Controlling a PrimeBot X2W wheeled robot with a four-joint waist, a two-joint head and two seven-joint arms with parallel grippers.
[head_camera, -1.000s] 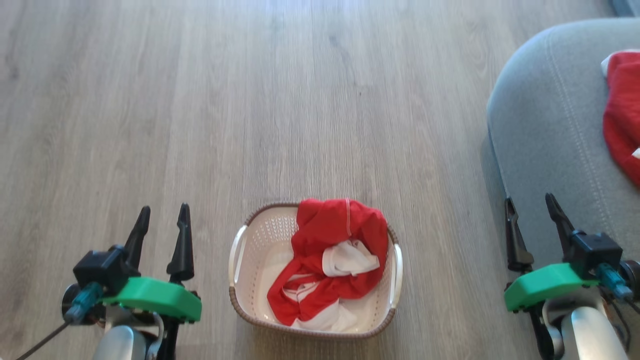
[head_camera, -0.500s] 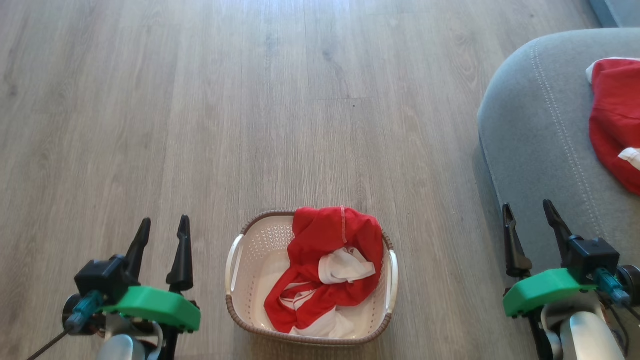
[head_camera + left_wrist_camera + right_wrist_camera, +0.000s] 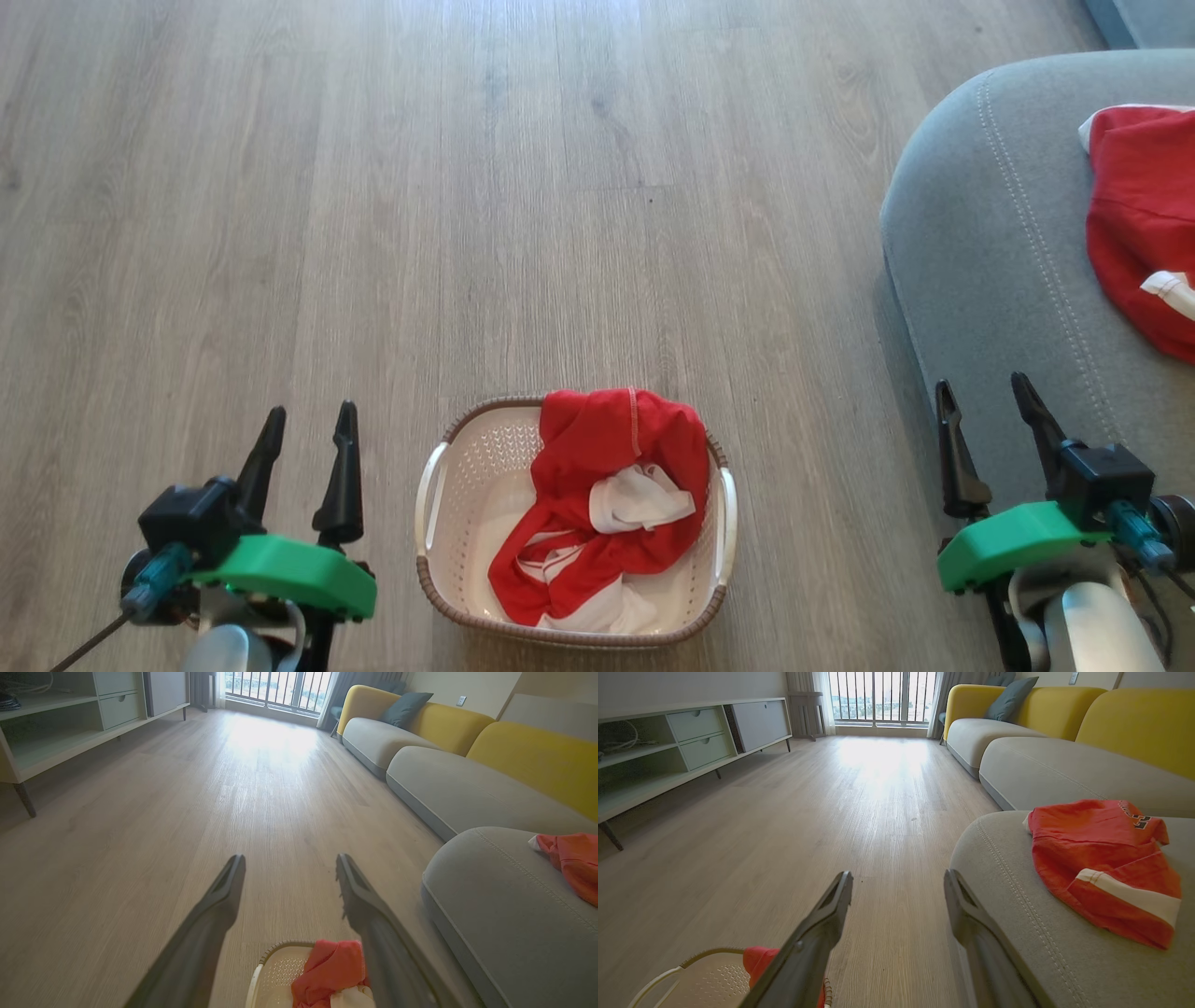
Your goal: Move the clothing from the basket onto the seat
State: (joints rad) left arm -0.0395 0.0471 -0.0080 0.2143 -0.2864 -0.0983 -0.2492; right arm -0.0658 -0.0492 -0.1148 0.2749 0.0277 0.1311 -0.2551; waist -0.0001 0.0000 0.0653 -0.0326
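A cream basket (image 3: 467, 523) with a brown rim sits on the wood floor at the bottom middle of the head view. Crumpled red and white clothing (image 3: 607, 495) lies in its right half. A second red garment (image 3: 1139, 224) lies on the grey seat (image 3: 990, 261) at the right, with its white stripe facing the right wrist camera (image 3: 1106, 868). My left gripper (image 3: 308, 425) hangs open to the left of the basket, empty. My right gripper (image 3: 980, 397) hangs open over the seat's front edge, empty. The left wrist view catches the basket (image 3: 275, 970) low between the fingers.
Bare wood floor (image 3: 467, 187) stretches ahead of the basket. A long grey and yellow sofa (image 3: 1041, 760) runs along the right wall. A low pale cabinet (image 3: 668, 751) with drawers stands along the left wall, and a barred window (image 3: 878, 695) closes the far end.
The whole head picture has shifted a little down and left, so the camera moved. Both grippers stay open and the clothing lies as before.
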